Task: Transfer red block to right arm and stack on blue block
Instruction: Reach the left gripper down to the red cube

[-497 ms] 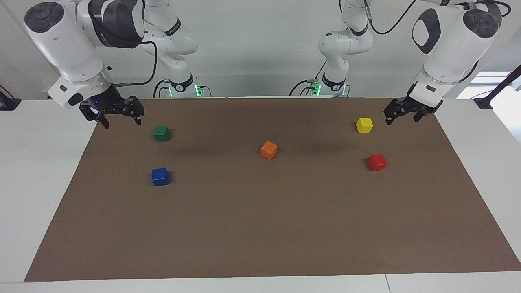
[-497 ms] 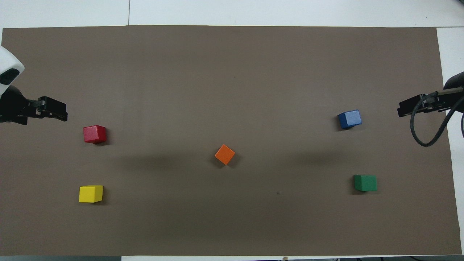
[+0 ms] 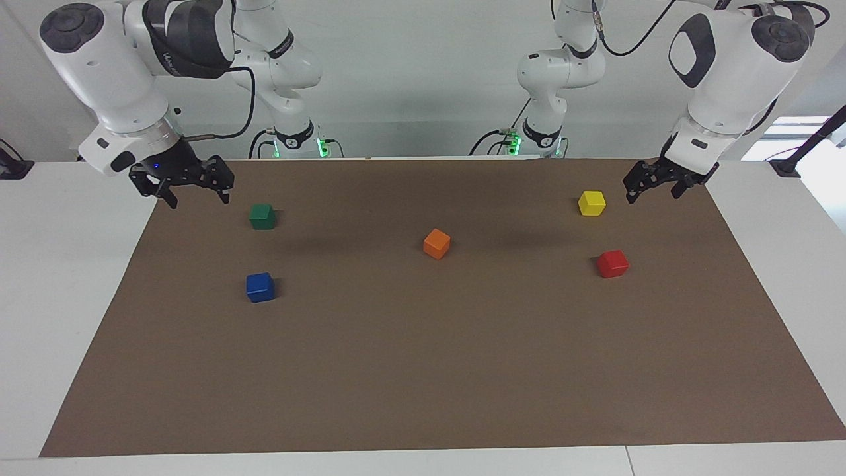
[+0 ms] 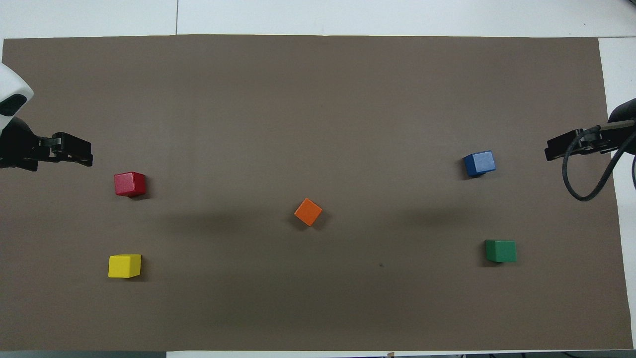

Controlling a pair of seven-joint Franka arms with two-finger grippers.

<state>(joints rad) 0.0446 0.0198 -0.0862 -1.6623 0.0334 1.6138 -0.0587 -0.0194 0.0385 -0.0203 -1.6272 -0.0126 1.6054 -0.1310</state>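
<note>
The left claw hangs in the air with its two fingers spread apart and nothing between them. It is over the brown mat, close to the mat's edge at the left arm's end of the worktop. The yellow block sits on the mat just beside this claw. The red block is near this claw too, and farther from the robots than the yellow block. It is a small bright red cube with sharp corners and plain smooth faces. It sits flat on the mat and nothing touches it. There is bare mat all around it.

The orange block is in the middle of the mat, well apart from both claws, and it is turned a bit.

The right claw is up in the air as well, fingers spread wide, gripping nothing. It is over the mat's edge at the right arm's end of the worktop. The green block is near this claw. The blue block is farther from the robots than the green one. It is a small deep blue cube and its top is bare.

Farther out the mat is wide and bare to its edge.

There are small words on the right arm's dark band, but I cannot read them.
</note>
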